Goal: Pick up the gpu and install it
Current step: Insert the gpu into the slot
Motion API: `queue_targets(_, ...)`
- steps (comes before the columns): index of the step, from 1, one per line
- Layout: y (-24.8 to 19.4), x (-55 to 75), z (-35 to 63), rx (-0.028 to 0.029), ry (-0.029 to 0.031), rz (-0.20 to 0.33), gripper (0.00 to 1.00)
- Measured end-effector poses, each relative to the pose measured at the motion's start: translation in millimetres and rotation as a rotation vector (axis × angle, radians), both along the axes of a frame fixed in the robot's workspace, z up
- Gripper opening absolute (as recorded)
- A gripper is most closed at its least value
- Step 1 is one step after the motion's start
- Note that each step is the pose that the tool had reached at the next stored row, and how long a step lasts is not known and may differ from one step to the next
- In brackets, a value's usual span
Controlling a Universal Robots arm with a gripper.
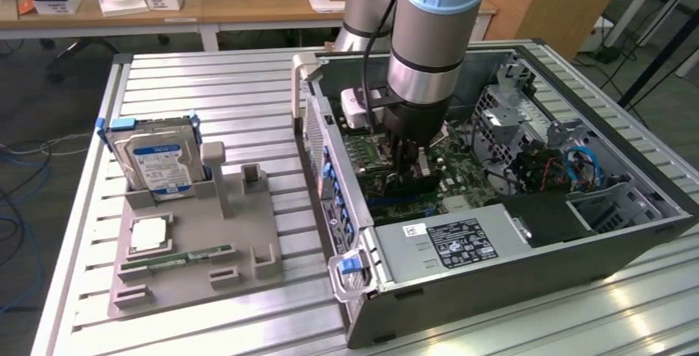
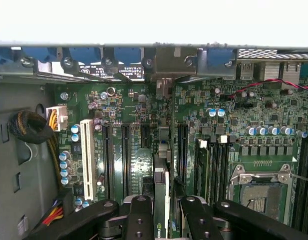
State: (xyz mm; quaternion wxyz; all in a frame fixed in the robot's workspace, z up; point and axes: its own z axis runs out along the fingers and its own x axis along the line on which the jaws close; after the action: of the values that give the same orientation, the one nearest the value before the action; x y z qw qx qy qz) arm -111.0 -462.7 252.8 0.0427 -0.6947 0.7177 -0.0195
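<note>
On the exterior view's left, the grey parts tray (image 1: 186,245) lies on the slatted metal table (image 1: 196,86). In it, the silver hard drive (image 1: 160,164) with its blue and white label stands upright in a slot, and the narrow green memory stick (image 1: 175,258) lies flat near the tray's front, with a square silver chip (image 1: 150,235) just behind it.

Moving right, the open computer case (image 1: 611,233) lies on its side on the table, its motherboard (image 1: 464,172) facing up. The grey power supply (image 1: 453,245) with a black label fills the near corner, and a bundle of blue cables (image 1: 584,168) sits toward the exterior view's right end.

My arm (image 1: 437,20) comes down into the middle of the case. My gripper (image 2: 161,212) is down over the board, and my 2 black fingers (image 2: 139,215) are clamped on the gpu (image 2: 161,200), 1 finger against each face. I hold the card on edge, so in the wrist view I see its thin green edge running between my fingers.

The gpu hangs directly above the row of long black expansion slots (image 2: 125,155), a few slots away from the white slot (image 2: 87,152). I cannot tell whether its lower edge is touching a slot. The empty processor socket (image 2: 263,192) sits to the far side of the slots.
</note>
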Motion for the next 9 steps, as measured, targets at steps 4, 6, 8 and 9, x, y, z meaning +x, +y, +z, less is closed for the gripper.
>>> queue_targets(4,0.0,0.0,-1.5,0.0000,0.0000,0.000,0.26)
queue_targets(6,0.0,0.0,-3.0,-0.0002,0.0001,0.000,0.26)
queue_targets(8,0.0,0.0,-3.5,-0.0003,0.0002,0.000,0.26)
queue_targets(9,0.0,0.0,-3.6,-0.0003,0.0001,0.000,0.26)
